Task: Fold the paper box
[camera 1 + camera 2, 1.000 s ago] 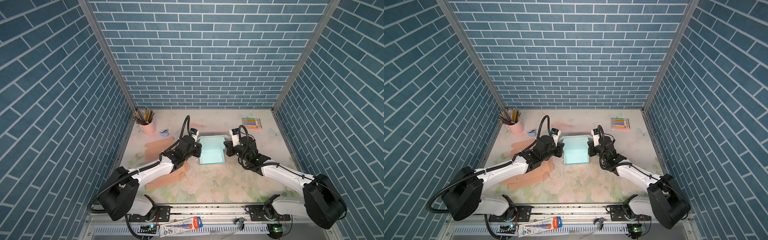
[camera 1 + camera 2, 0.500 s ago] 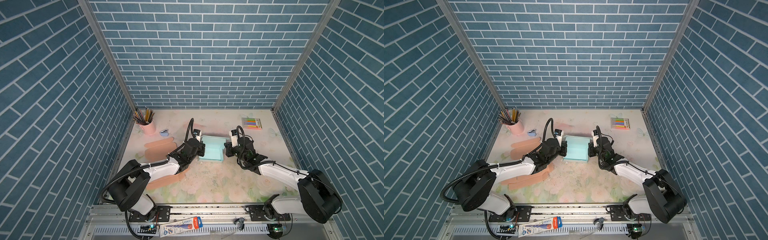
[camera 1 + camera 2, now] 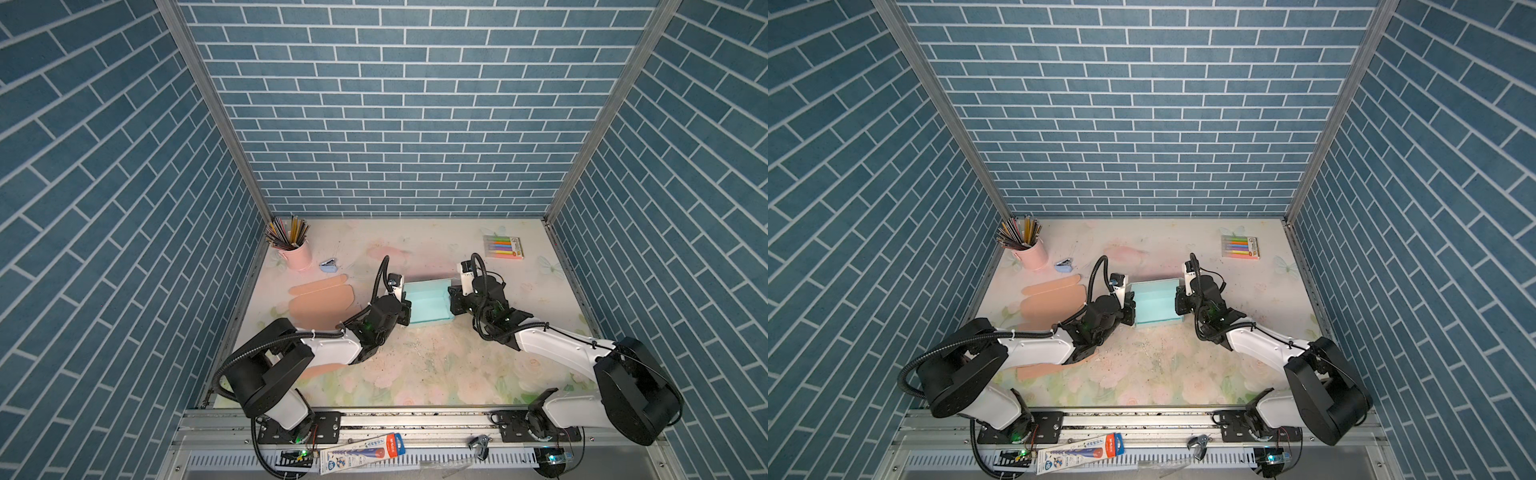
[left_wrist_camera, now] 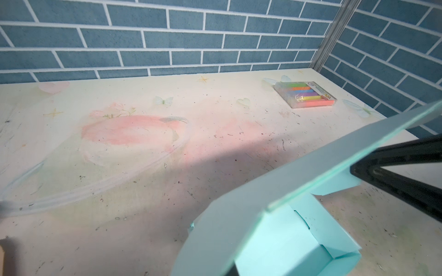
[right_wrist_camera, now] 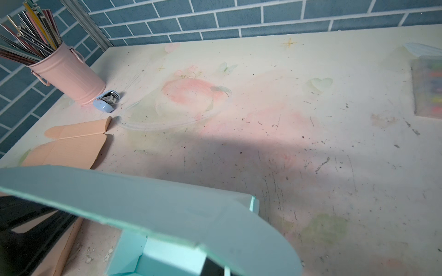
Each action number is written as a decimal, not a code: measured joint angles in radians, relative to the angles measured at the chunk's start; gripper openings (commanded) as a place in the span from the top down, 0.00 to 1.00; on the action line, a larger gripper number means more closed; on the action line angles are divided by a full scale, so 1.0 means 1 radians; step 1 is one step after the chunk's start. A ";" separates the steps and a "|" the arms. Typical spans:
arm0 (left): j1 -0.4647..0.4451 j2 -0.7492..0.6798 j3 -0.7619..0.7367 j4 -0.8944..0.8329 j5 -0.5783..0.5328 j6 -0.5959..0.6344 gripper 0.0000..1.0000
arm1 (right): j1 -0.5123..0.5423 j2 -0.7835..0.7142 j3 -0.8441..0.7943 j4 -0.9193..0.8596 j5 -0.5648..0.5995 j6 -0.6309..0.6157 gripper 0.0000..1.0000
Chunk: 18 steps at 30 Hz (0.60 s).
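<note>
A pink metal cup (image 3: 298,257) of coloured pencils (image 3: 286,232) is standing upright, a pale-blue stapler (image 3: 328,265) lying just beside it, flat peach cardboard sheets (image 3: 322,301) resting near it, a clear marker pack (image 3: 503,247) sitting well apart.

Marker pack (image 5: 428,88) is blurry and edge-clipped on the right wrist cam; peach cardboard (image 3: 322,301), 9 o'clock of the paper box (image 3: 428,309), sits partly under the left arm (image 3: 328,353).

matt teal paper box (image 3: 428,304), seemingly smooth painted metal cup (image 3: 297,255)

Blue brick-patterned walls (image 3: 399,104), metal corner posts (image 3: 216,112), a scuffed pastel floral tabletop (image 3: 436,365) under soft even light.
</note>
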 measured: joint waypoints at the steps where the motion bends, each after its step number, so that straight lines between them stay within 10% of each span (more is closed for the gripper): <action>1: -0.006 0.006 -0.001 0.011 -0.011 0.000 0.98 | 0.004 -0.003 -0.003 0.000 0.006 0.000 0.91; 18: -0.071 0.075 -0.048 0.175 -0.141 -0.006 0.98 | 0.061 -0.088 -0.103 0.022 0.068 0.000 0.91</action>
